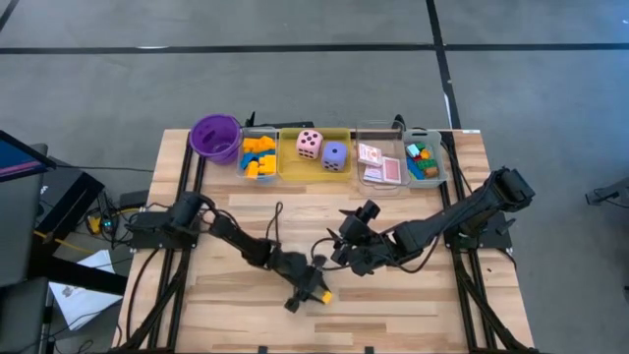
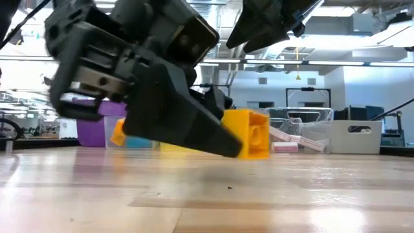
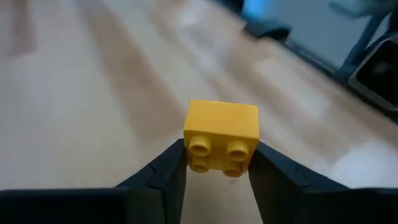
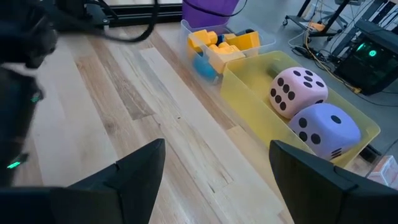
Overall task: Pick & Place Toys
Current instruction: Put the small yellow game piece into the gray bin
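Observation:
My left gripper [image 1: 316, 292] is near the table's front middle, shut on a yellow building block [image 3: 221, 133] with four studs; the block also shows in the low view [image 2: 249, 133], just above the wood. My right gripper [image 4: 214, 168] is open and empty at the table's middle [image 1: 344, 246]. A pink die [image 4: 294, 91] and a purple die [image 4: 326, 129] sit in the yellow tray [image 1: 316, 169]. Yellow, orange and blue blocks [image 1: 258, 156] lie in a clear tray. Pink cards [image 1: 378, 163] and mixed blocks [image 1: 422, 161] lie in clear trays at the far right. My left gripper pinches the yellow block's two opposite sides [image 3: 189, 149] between its two fingers, at their free ends. The studded face points back toward the wrist. In the low view the fingers [image 2: 200, 126] slant down toward the table, and the block hangs just clear of the wood.
A purple cup [image 1: 215, 136] stands at the far left of the tray row. Trays line the table's far edge. Bare wood [image 1: 393, 305] lies between the grippers and the near edge. Cables [image 1: 275, 221] trail along the left arm.

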